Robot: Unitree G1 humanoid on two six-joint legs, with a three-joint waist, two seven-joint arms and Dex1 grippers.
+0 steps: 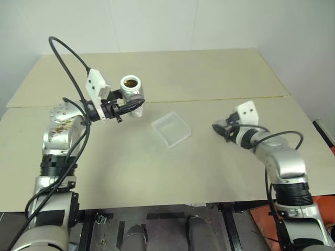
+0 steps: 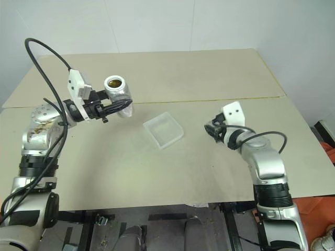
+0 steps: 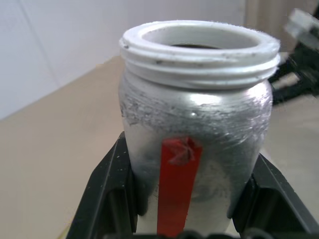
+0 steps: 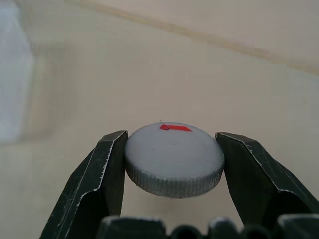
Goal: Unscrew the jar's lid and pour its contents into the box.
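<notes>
The left hand (image 1: 127,107) is pinching the small silver-grey metal jar (image 1: 132,90) by its body, one black finger (image 3: 112,191) on each side. It holds the jar upright and clear of the table, with the threaded white mouth open to the air. Something brownish shows inside the mouth in the head views, probably the contents (image 1: 131,82), though it is too small to make out. A strip of red tape (image 3: 177,184) runs down the jar's side between the fingers.

The right hand (image 4: 172,164) is pinching the round flat grey lid (image 4: 173,158) by its knurled edge, the small red mark near its rim facing up. It sits low over the pale beige table (image 1: 220,172), off to the robot's right.

Between the two hands, the shallow clear plastic box (image 1: 170,129) lies flat on the table, near the jar but apart from it, slightly toward the right.

Unscrewing looks finished, since lid and jar are well apart, and pouring is the step at hand. The next move calls for bringing the jar's mouth over the box and tipping it, so the small piece drops inside and not past the low wall. The lid can probably just stay held aside or be set down.
</notes>
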